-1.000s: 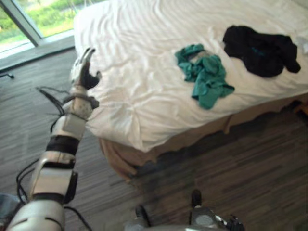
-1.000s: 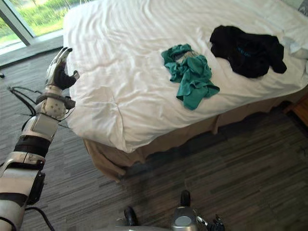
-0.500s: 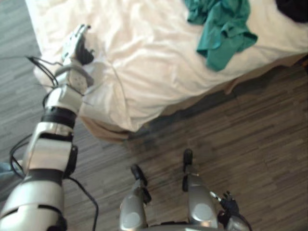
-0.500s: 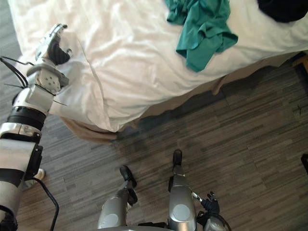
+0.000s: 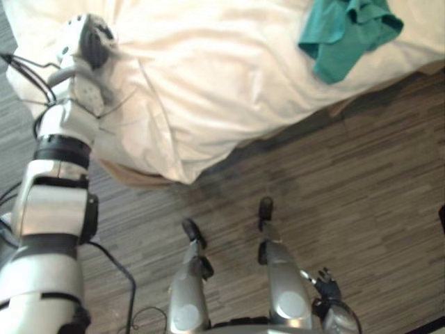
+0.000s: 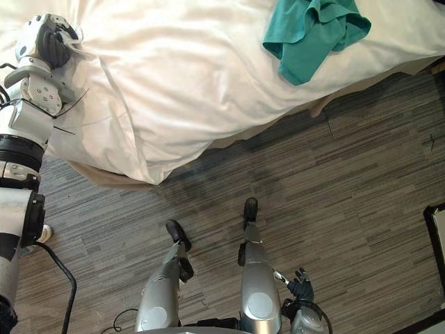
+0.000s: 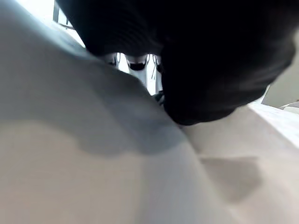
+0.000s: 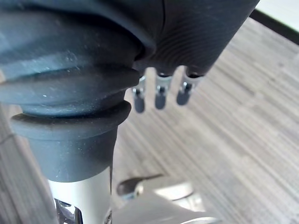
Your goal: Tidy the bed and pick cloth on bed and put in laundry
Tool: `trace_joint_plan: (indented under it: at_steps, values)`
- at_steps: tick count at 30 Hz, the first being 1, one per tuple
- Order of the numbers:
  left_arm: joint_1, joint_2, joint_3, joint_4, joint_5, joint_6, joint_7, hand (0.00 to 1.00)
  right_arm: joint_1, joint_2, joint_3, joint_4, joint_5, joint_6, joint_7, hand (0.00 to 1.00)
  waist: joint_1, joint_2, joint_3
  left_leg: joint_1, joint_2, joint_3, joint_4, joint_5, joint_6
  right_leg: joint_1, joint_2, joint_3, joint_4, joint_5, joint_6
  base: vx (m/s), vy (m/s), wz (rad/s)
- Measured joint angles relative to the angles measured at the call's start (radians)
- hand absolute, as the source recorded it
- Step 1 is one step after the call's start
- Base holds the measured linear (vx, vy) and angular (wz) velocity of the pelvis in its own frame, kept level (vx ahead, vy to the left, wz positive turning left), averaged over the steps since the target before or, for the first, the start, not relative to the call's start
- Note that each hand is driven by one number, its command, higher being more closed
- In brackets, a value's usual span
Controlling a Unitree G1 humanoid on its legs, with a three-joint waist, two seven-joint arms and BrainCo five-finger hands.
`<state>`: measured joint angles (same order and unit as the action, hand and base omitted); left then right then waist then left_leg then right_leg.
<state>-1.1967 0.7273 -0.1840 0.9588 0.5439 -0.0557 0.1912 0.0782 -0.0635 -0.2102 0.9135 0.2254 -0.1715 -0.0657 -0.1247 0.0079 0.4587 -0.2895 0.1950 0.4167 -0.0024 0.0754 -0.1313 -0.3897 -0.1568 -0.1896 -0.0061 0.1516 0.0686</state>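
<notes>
**Left hand (image 6: pixel 47 40) closed on duvet (image 5: pixel 208 69) corner; camera tipped down**

Change since a second ago: whole view swung downward toward the near edge of the bed (image 6: pixel 104 177). A camera move, not a shift of the bedding. Left hand, then raised beside the near left corner with fingers straight, now curled into the cloth.

- Bed: near left corner and near edge in sight, tan skirt showing under the hanging cover.
- Duvet: white, rumpled, draped over the corner. Long crease running from the hand down toward the overhang, judged a sign of a real hold.
- Floor (image 5: pixel 361 174): dark planks.
- Teal cloth (image 6: pixel 313 35): crumpled heap on the duvet, close to the near edge, toward the right. Well apart from the left hand, touched by neither hand, not yet collected.
- Left hand: at the near left corner, fingers bent round a fold of duvet. Thumb position unclear; white cloth pressed close in the left wrist view.
- Right hand (image 6: pixel 300 285): low, over the floor, fingers (image 8: pixel 159 95) hanging loose and slightly apart, holding nothing.

Meaning for the task: tidying step in hand, probably a tug or smoothing at this corner. Pickup of the teal cloth and its transfer to laundry both ahead.
</notes>
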Motion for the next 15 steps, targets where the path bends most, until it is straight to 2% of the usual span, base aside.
trace_joint_plan:
  at_steps: [5, 8, 9, 13, 14, 15]
  values:
    - [0.124, -0.003, 0.000, -0.052, -0.003, -0.020, -0.041, 1.00, 0.004, -0.008, 0.017, 0.001, -0.004, 0.007, -0.011, 0.00, 0.002, 0.002, -0.001, 0.054, 0.000, -0.003, 0.001, 0.000, 0.000, 0.059, -0.002, -0.005, -0.004, 0.000, 0.000, 0.00, 0.000, 0.02]
    - [0.327, 0.004, 0.002, -0.191, -0.022, -0.043, -0.062, 1.00, 0.016, -0.011, 0.013, 0.002, -0.023, 0.023, -0.022, 0.00, 0.009, 0.005, -0.003, 0.112, -0.002, -0.014, 0.002, 0.000, 0.000, 0.140, -0.003, -0.031, -0.023, -0.001, 0.001, 0.01, -0.002, 0.14]
    - [0.424, 0.005, 0.003, -0.247, -0.037, -0.053, -0.067, 1.00, 0.021, -0.015, 0.002, 0.003, -0.040, 0.026, -0.023, 0.00, 0.023, 0.012, -0.010, 0.126, -0.002, -0.022, 0.002, 0.000, 0.000, 0.158, -0.003, -0.039, -0.024, -0.001, 0.001, -0.02, 0.000, 0.13]
    - [0.686, 0.001, 0.065, -0.283, -0.074, -0.073, -0.105, 1.00, 0.030, -0.042, -0.022, 0.015, -0.077, 0.047, -0.021, 0.00, 0.036, 0.039, -0.046, 0.145, -0.003, -0.057, 0.001, 0.000, 0.000, 0.205, -0.003, -0.074, -0.035, -0.005, 0.005, -0.03, 0.004, 0.24]
    - [0.773, -0.008, 0.093, -0.279, -0.082, -0.067, -0.115, 0.00, 0.036, -0.043, -0.029, 0.023, -0.083, 0.052, -0.019, 0.00, 0.043, 0.045, -0.062, 0.159, -0.002, -0.063, 0.001, 0.000, 0.000, 0.224, -0.002, -0.086, -0.037, -0.008, 0.006, -0.04, 0.001, 0.20]
    - [0.826, -0.021, 0.109, -0.276, -0.086, -0.066, -0.125, 0.00, 0.045, -0.045, -0.030, 0.026, -0.093, 0.056, -0.018, 0.00, 0.054, 0.051, -0.078, 0.166, -0.002, -0.067, -0.001, 0.000, 0.000, 0.234, -0.002, -0.089, -0.039, -0.009, 0.007, -0.04, 0.004, 0.21]
